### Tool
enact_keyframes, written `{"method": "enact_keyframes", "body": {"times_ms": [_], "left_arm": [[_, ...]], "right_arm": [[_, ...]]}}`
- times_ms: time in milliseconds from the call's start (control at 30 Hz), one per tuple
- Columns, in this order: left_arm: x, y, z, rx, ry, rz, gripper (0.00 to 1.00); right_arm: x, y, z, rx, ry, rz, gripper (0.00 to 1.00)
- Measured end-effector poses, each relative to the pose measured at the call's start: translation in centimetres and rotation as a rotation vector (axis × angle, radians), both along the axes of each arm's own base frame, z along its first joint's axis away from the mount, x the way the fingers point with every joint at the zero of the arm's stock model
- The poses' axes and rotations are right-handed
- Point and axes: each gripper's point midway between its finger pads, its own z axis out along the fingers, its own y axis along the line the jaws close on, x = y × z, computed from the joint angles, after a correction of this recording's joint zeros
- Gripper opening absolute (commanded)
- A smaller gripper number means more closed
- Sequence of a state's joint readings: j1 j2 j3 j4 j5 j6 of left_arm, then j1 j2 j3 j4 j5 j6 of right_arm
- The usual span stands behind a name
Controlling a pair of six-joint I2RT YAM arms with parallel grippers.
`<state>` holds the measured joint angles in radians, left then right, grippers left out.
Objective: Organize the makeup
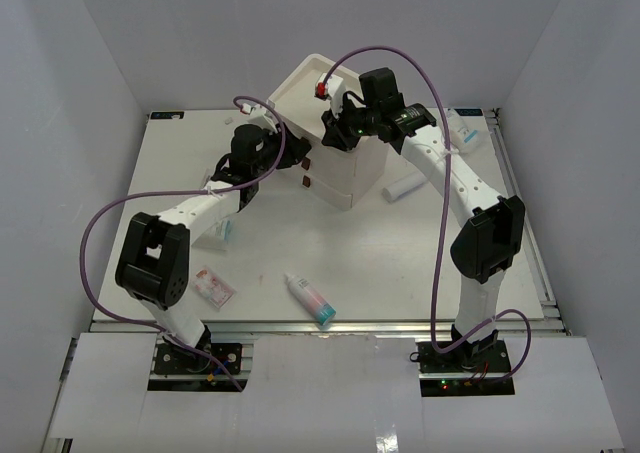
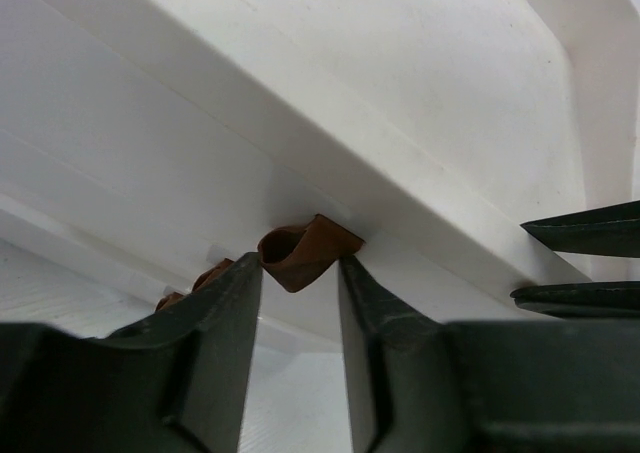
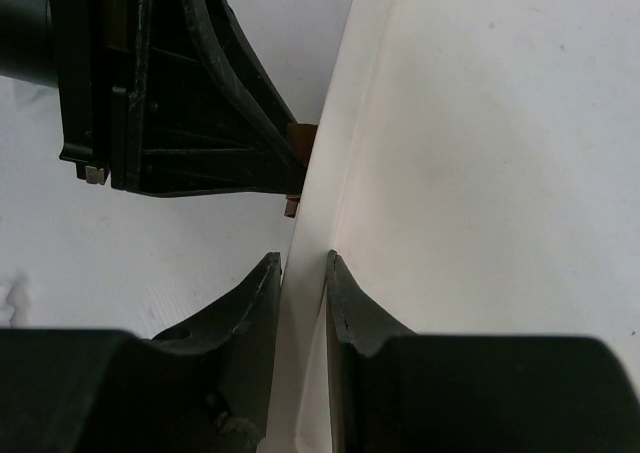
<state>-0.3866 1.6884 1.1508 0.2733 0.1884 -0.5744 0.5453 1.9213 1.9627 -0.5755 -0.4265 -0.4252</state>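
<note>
Several makeup pieces: we count a teal-capped bottle [image 1: 310, 299], a white tube [image 1: 405, 185], a near sachet [image 1: 212, 286] and far sachets [image 1: 462, 131], all loose on the table [image 1: 380, 263].
Handling: we judge all light; the bottle is stiff and slick, so take it mid-body; the sachets are limp, so take an edge.
Left gripper [image 2: 300, 268]: open around the drawer's brown handle [image 2: 305, 245].
Right gripper [image 3: 301, 263]: pressed onto the drawer wall [image 3: 335, 123].

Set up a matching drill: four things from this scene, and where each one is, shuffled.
1 white bottle with teal cap
2 white plastic tube
3 left claw
4 right claw

A gripping the cream drawer's thin wall
B lying near the table front edge
C open around a brown loop handle
D lying right of the cream drawer box

Pairs: 1-B, 2-D, 3-C, 4-A
</note>
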Motion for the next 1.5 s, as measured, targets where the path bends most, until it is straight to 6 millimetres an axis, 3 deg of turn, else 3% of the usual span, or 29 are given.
{"method": "enact_keyframes", "body": {"times_ms": [133, 500, 733, 933, 1067, 1333, 1500], "left_arm": [[0.0, -0.2, 0.1, -0.007, -0.004, -0.011, 0.65], [-0.4, -0.3, 0.5, -0.009, -0.046, -0.041, 0.74], [-4.4, 1.6, 0.6, 0.006, -0.088, -0.038, 0.87], [-6.3, 2.3, 0.9, 0.011, -0.15, -0.062, 0.87], [-5.5, 1.9, -1.1, 0.018, -0.122, -0.098, 0.84], [-3.5, 1.4, -9.4, 0.076, 0.025, -0.131, 0.81], [-2.3, 1.1, -9.7, 0.09, -0.008, -0.135, 0.8]], "right_arm": [[0.0, 0.0, 0.0, 0.0, -0.001, -0.001, 0.16], [0.1, -0.1, 0.0, -0.003, -0.002, -0.009, 0.26], [-0.1, 0.1, 0.0, -0.001, 0.0, -0.001, 0.29], [-0.1, 0.2, 0.0, -0.001, -0.001, 0.003, 0.3], [-0.3, 0.3, 0.0, 0.002, 0.001, 0.011, 0.31], [-0.5, 0.5, 0.0, 0.01, 0.01, 0.026, 0.24], [-0.7, 0.5, 0.0, 0.013, 0.013, 0.033, 0.18]]}}
